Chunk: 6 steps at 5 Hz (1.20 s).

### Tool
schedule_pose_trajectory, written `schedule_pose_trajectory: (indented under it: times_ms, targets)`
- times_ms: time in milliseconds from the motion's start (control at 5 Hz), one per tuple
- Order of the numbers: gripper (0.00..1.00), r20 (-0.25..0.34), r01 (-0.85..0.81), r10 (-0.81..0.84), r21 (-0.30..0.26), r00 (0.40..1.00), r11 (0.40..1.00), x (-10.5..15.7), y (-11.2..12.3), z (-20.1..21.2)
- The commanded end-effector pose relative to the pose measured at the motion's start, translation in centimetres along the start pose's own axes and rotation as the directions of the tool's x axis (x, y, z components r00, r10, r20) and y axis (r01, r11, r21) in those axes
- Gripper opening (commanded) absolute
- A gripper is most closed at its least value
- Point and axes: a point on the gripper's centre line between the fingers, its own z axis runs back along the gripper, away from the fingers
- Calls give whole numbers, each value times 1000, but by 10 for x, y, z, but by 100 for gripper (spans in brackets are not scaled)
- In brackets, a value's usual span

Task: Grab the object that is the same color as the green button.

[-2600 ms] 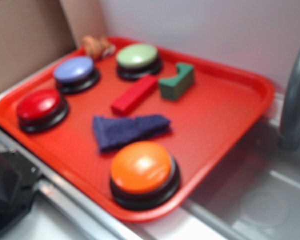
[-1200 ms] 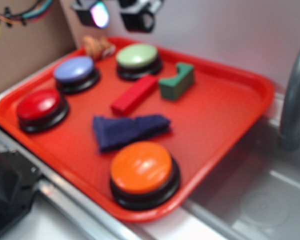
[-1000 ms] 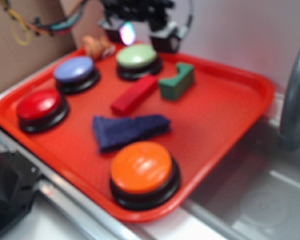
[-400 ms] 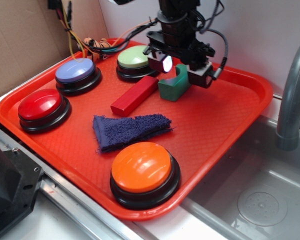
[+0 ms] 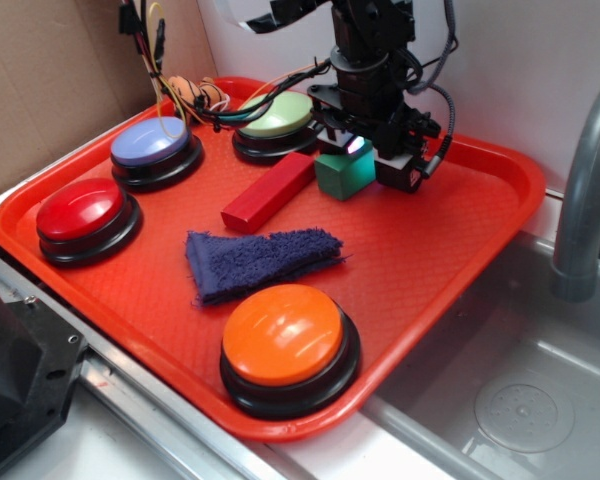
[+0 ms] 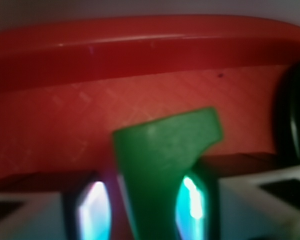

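Observation:
The dark green block [image 5: 342,172] lies on the red tray [image 5: 435,240], just right of the pale green button [image 5: 278,115]. My gripper [image 5: 360,158] has come down over the block, one finger on each side, and hides its far end. In the wrist view the block [image 6: 160,150] stands between the two lit pads of my gripper [image 6: 142,210]. The right pad [image 6: 190,205] is against its side. A strip of red tray shows between the left pad [image 6: 95,210] and the block, so the jaws stand open around it.
A long red block [image 5: 268,190] lies just left of the green one. A blue cloth [image 5: 255,262], an orange button [image 5: 283,335], a red button [image 5: 78,210] and a lavender button [image 5: 150,148] share the tray. A grey faucet [image 5: 580,200] and sink [image 5: 520,400] are at the right.
The gripper came in from the top of the view and dropped down over the green block. The block itself has not moved.

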Motion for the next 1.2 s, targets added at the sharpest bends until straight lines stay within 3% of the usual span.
schedule_pose_trajectory:
  times_ms: [0, 200, 400, 600, 800, 1000]
  targets:
    - [0, -42, 128, -130, -42, 991, 991, 14, 10, 47]
    - [0, -57, 126, -129, -40, 990, 991, 10, 20, 75]
    - [0, -42, 76, -81, -115, 996, 990, -13, 54, 127]
    - [0, 4, 31, -31, -149, 1000, 988, -41, 79, 165]
    - [0, 38, -45, 51, -143, 998, 989, -75, 104, 189]
    - [0, 85, -83, 98, -161, 992, 983, -97, 116, 200]
